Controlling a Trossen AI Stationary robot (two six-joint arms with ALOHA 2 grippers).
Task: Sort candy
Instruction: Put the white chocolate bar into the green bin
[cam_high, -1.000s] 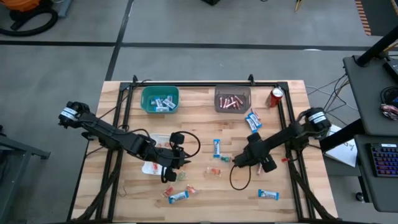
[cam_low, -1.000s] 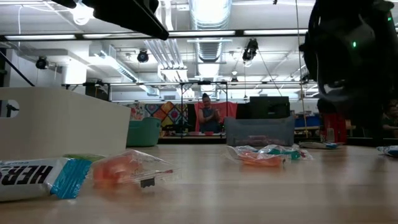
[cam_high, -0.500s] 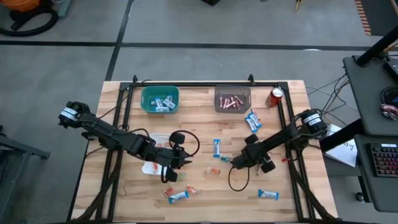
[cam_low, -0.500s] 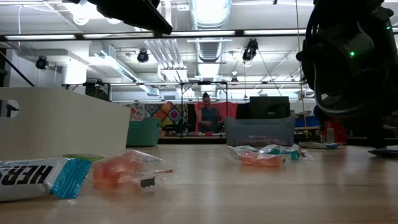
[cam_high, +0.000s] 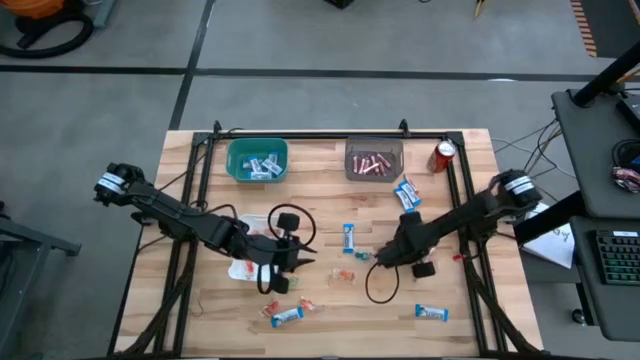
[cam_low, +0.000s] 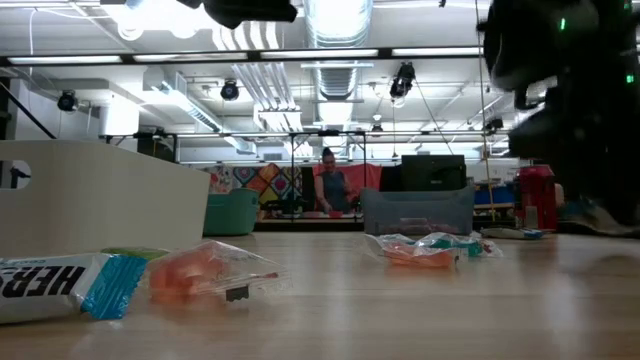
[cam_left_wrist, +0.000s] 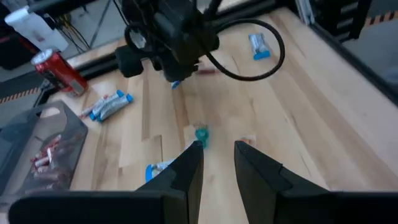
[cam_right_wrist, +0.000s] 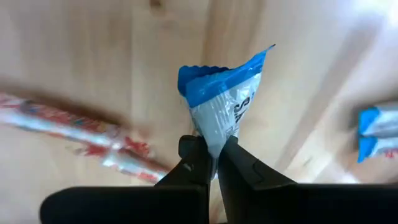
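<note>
The candy lies scattered on the wooden table (cam_high: 200, 300): blue-and-white mini bars (cam_high: 348, 237) (cam_high: 407, 193) (cam_high: 431, 313), small orange and green pieces (cam_high: 345, 277), and pink sticks (cam_right_wrist: 62, 124). My right gripper (cam_high: 378, 260) (cam_right_wrist: 211, 155) points down at mid-table, shut on one blue-and-white bar (cam_right_wrist: 221, 99). My left gripper (cam_high: 295, 262) (cam_left_wrist: 219, 158) hovers left of it, aimed toward the right arm, its fingers apart with nothing between them. A green piece (cam_left_wrist: 201, 134) lies on the table just beyond its fingers. My right gripper pinches the bar's near end (cam_right_wrist: 214, 135) between its two fingertips, coming from above and pointing down. The bar hangs end-down below the fingers, its blue crimped end (cam_right_wrist: 199, 78) toward the table. Whether that end touches the wood I cannot tell.
A teal bin (cam_high: 257, 160) with blue-and-white bars and a grey bin (cam_high: 374, 161) with pink sticks stand at the far edge. A red can (cam_high: 444, 155) stands to their right. A white tray (cam_low: 100, 190) sits under the left arm. Black cables loop near both grippers.
My right hand has risen a little above the table and its wrist has rolled. My left gripper has tipped slightly upward and otherwise kept its place.
</note>
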